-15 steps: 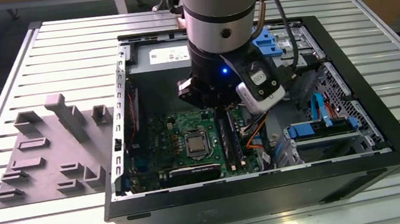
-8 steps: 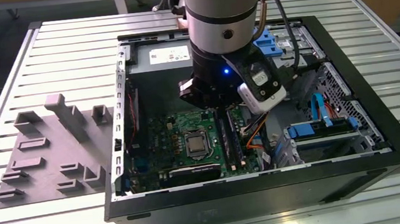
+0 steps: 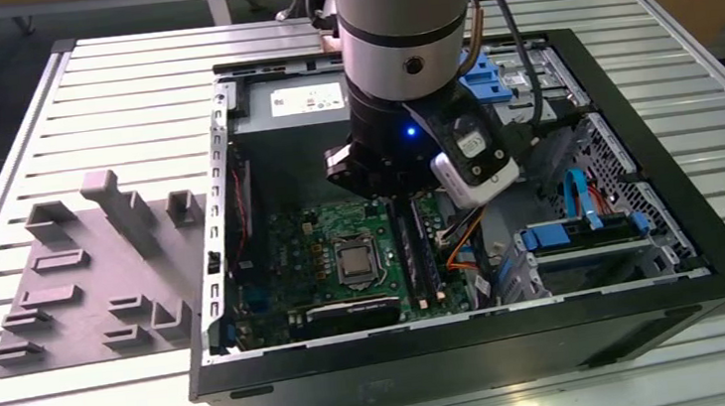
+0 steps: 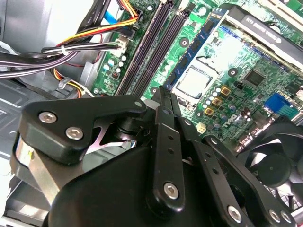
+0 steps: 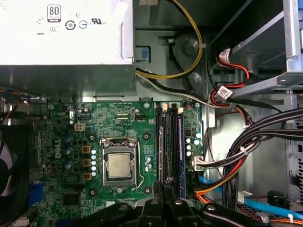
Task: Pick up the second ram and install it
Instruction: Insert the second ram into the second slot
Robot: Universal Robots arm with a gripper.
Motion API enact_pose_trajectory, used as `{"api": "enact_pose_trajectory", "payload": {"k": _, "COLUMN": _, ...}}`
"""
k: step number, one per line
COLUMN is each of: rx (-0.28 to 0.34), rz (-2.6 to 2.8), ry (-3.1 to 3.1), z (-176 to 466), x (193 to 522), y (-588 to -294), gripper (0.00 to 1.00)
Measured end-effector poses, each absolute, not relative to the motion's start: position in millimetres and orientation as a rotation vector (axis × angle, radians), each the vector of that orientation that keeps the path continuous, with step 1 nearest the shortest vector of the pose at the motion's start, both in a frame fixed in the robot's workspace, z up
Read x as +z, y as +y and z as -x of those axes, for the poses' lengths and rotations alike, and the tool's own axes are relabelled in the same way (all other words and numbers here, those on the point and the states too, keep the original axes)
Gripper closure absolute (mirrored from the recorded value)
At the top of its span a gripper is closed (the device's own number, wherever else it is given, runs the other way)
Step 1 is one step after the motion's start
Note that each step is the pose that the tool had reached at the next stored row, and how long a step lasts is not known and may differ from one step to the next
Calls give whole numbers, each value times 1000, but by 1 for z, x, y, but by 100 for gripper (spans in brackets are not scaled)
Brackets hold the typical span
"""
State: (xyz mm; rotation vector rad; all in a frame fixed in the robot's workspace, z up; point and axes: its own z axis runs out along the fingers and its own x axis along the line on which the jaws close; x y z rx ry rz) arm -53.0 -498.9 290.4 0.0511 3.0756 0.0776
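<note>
Second ram obscd behind gripper (image 4: 165, 94)

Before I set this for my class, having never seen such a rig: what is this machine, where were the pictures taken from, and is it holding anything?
A robot arm reaches into an open computer case on a slatted metal table. The exterior view looks from outside; both wrist views ride on the arm. A grey moulded tray lies at the exterior view's left. The arm's gripper hangs above the memory slots on the motherboard. Whether it holds anything, I cannot tell.
</note>
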Motion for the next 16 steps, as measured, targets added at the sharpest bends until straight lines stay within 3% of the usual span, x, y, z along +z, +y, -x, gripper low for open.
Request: {"api": "enact_pose_trajectory", "payload": {"k": 16, "rx": 78, "rz": -51, "ry": 3076, "z": 53, "x": 285, "y": -499, "gripper": 88}}
